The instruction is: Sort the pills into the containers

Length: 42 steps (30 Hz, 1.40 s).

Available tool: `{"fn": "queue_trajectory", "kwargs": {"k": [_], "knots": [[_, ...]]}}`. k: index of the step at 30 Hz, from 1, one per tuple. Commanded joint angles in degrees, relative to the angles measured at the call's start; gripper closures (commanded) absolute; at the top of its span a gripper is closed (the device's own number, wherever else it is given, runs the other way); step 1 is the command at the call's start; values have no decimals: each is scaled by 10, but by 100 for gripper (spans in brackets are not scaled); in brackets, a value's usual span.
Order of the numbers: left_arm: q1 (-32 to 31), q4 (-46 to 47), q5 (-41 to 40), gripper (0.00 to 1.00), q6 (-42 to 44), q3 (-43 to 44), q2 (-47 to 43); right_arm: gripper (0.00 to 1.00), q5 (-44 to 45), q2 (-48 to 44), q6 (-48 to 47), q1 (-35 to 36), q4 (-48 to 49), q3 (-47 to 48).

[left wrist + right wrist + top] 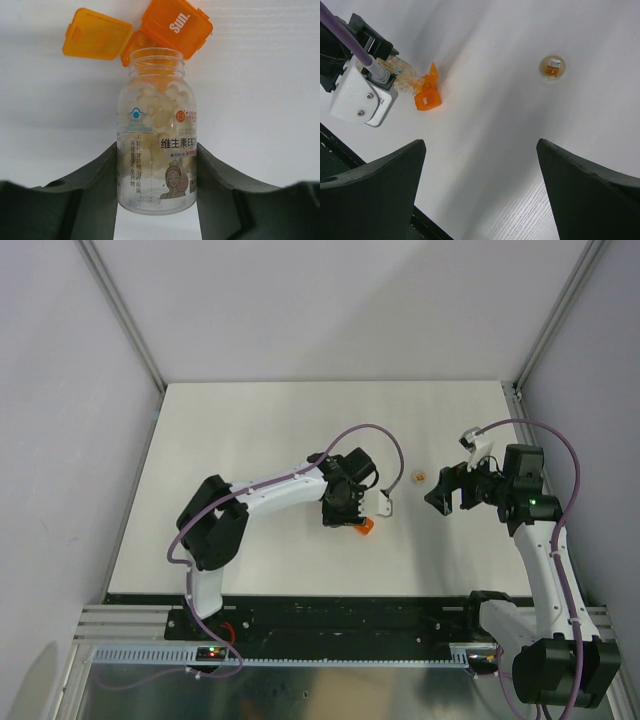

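Left pincer (157, 172) pinches the clear vial (156, 125) low on its body, with the uncapped mouth right at the orange box (172, 25) at twelve o'clock (one lid flipped open). Pale pills (157, 107) crowd inside the vial. Right pincer (480, 190) hangs spread and empty over the white surface (495, 125). The cap (552, 67) lies at its one o'clock.

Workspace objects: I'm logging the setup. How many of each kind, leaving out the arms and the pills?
clear vial: 1
vial cap: 1
orange pill box: 1
Total: 3
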Motion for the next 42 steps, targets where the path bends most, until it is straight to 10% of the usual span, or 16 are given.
{"fn": "queue_trajectory", "kwargs": {"k": [1, 42], "knots": [[-6, -18, -16, 100, 18, 33, 4, 1, -14, 0, -5, -4, 3, -3], [10, 50, 9, 100, -9, -44, -65, 1, -33, 13, -7, -18, -4, -3]]}}
